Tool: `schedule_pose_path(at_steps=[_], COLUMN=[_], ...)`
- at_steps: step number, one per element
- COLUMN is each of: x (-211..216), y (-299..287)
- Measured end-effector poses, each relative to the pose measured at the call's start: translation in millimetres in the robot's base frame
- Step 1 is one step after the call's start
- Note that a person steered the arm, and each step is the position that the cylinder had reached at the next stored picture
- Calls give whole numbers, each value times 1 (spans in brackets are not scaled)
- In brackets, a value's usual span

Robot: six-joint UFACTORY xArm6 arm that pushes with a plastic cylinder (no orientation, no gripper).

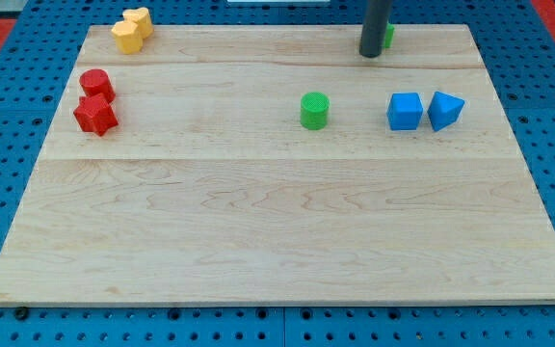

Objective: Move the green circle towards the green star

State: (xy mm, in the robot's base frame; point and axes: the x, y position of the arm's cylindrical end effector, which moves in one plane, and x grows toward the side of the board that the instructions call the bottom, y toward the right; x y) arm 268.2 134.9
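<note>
Approach step: the tip [370,54] rests at the wooden counter's [258,222] top, hiding a green star block [389,35]; no gripper fitted. Next: circle below-left of green cylinder circle [314,110], push up-right.

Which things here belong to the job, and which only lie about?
Job: green circle; green star, mostly hidden behind the rod; my tip, beside the star.
Lying about: blue cube; blue triangle; two red blocks; two yellow blocks.

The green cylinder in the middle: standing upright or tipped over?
Upright. The green circle shows its round flat top facing up, resting alone on the board.
</note>
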Motion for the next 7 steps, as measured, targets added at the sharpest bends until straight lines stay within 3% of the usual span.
schedule_pose_path(at_steps=[3,4,5,7], x=[149,154,121,47], y=[-43,-87,-110,-88])
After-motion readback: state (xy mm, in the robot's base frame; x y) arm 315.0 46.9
